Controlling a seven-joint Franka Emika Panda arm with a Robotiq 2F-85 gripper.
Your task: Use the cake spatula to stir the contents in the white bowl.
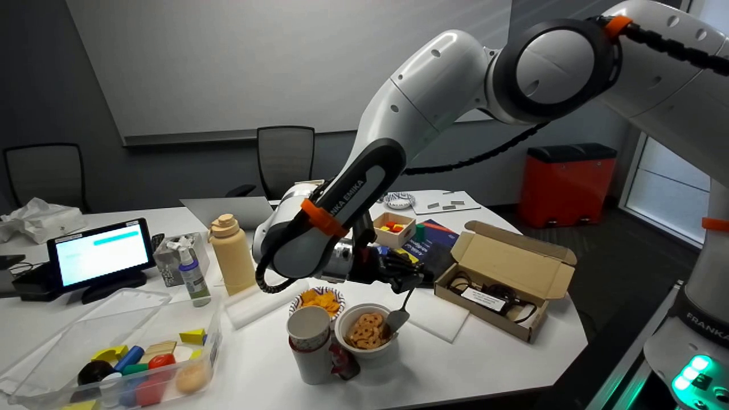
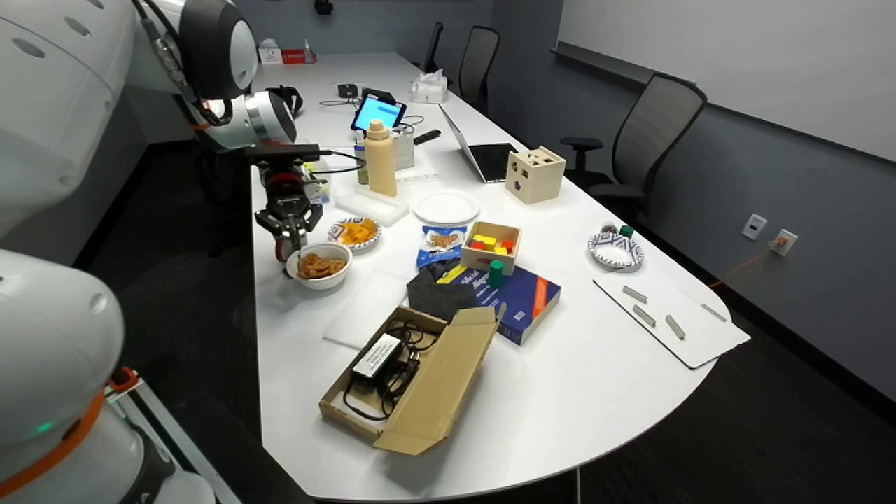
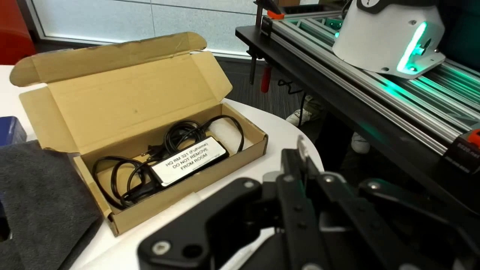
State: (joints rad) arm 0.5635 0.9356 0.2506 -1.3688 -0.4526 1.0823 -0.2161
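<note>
The white bowl (image 1: 364, 352) stands on the table and shows in an exterior view (image 2: 326, 283) too. The contents, orange-brown chunky pieces (image 1: 366, 330), lie in it, also visible in an exterior view (image 2: 320, 266). My gripper (image 1: 417, 279) is above and beside the bowl, closed on the handle of the metal cake spatula (image 1: 397, 320). The spatula hangs tilted, its blade overlapping the bowl's rim beside the food. I cannot tell how deep the blade sits. In the wrist view the fingertips (image 3: 300, 165) pinch the thin handle end (image 3: 302, 148); bowl and blade are out of that view.
A dish of yellow-orange food (image 1: 319, 300) and stacked pale cups (image 1: 312, 354) stand close to the bowl. A white slab (image 1: 441, 319) and an open cardboard box (image 3: 180, 187) with cables lie nearby. A clear bin of blocks (image 1: 171, 387) and a tan bottle (image 1: 233, 256) are farther off.
</note>
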